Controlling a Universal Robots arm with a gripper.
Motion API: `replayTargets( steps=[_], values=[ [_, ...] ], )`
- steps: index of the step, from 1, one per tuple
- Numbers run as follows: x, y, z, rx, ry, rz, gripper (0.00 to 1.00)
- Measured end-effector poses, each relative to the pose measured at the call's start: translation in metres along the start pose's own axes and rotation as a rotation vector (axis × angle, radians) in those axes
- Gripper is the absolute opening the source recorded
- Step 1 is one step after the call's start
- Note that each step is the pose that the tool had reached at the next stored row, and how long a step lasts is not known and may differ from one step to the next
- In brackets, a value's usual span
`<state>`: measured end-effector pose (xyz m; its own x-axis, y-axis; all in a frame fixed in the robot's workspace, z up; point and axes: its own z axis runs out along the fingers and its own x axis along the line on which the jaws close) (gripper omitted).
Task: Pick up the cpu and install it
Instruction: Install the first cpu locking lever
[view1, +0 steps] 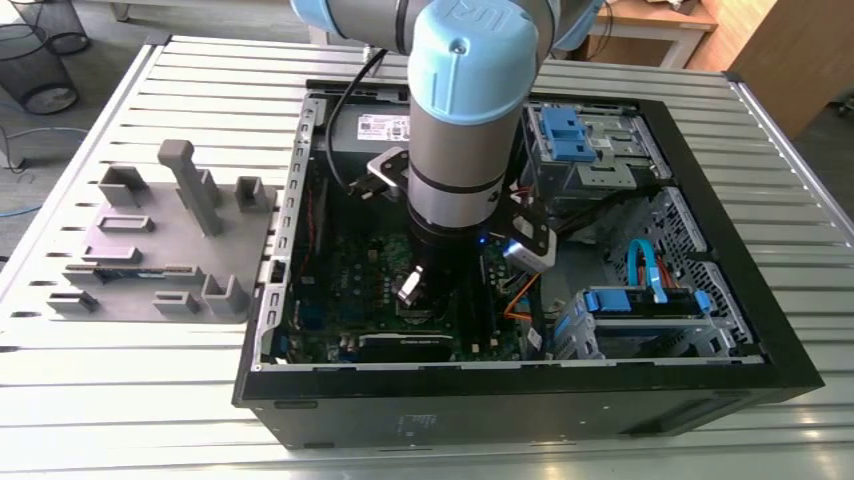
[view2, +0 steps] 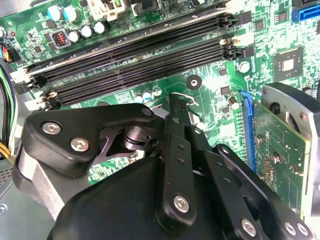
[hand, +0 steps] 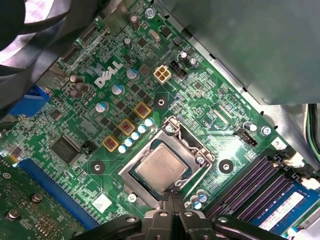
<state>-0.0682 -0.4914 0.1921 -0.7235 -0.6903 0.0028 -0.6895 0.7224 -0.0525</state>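
The cpu (hand: 161, 170), a small square chip with a dull silver top, lies flat in the socket on the green motherboard (hand: 210, 100). The silver socket frame (hand: 192, 146) surrounds it. My gripper (hand: 172, 196) hovers at the socket's edge, close beside the cpu. Its black fingers are drawn together, and nothing shows between them. In the second wrist view the gripper (view2: 176, 102) tapers to a narrow tip just above the board, next to a thin wire lever (view2: 188, 98). In the exterior view the gripper (view1: 414, 288) reaches down into the open computer case (view1: 534, 400), over the middle of the motherboard.
Long black memory slots (view2: 135, 55) run beside the socket, one holding a blue stick with a white label (hand: 280, 210). An expansion card (view2: 280, 150) stands close to the gripper. Drive cages with blue parts (view1: 574, 135) fill the case's right. A grey fixture tray (view1: 160, 240) lies outside on the slatted table.
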Motion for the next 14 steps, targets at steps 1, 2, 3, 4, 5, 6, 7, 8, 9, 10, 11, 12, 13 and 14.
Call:
replayTargets(
  steps=[1,2,3,4,5,6,7,8,9,10,11,12,13,14],
  values=[
    [0.0000,0.0000,0.0001,0.0000,-0.0001,0.000,0.11],
    [0.0000,0.0000,0.0001,-0.0001,-0.0002,0.000,0.11],
    [-0.0001,0.0000,0.0002,-0.0002,-0.0004,0.000,0.11],
    [-0.0001,0.0000,0.0002,-0.0003,-0.0004,0.000,0.11],
    [-0.0001,0.0000,0.0002,-0.0003,-0.0004,0.000,0.11],
    [-0.0001,0.0000,0.0002,-0.0004,-0.0006,0.000,0.11],
    [-0.0001,0.0000,0.0002,-0.0005,-0.0007,0.000,0.11],
    [-0.0001,0.0000,0.0002,-0.0006,-0.0007,0.000,0.11],
    [-0.0001,0.0000,0.0002,-0.0006,-0.0007,0.000,0.11],
    [-0.0001,0.0000,0.0002,-0.0005,-0.0007,0.000,0.11],
    [-0.0001,0.0000,0.0002,-0.0006,-0.0007,0.000,0.11],
    [-0.0001,0.0000,0.0002,-0.0006,-0.0007,0.000,0.11],
    [-0.0001,0.0000,0.0002,-0.0006,-0.0007,0.000,0.11],
    [-0.0001,0.0000,0.0002,-0.0006,-0.0007,0.000,0.11]
  ],
)
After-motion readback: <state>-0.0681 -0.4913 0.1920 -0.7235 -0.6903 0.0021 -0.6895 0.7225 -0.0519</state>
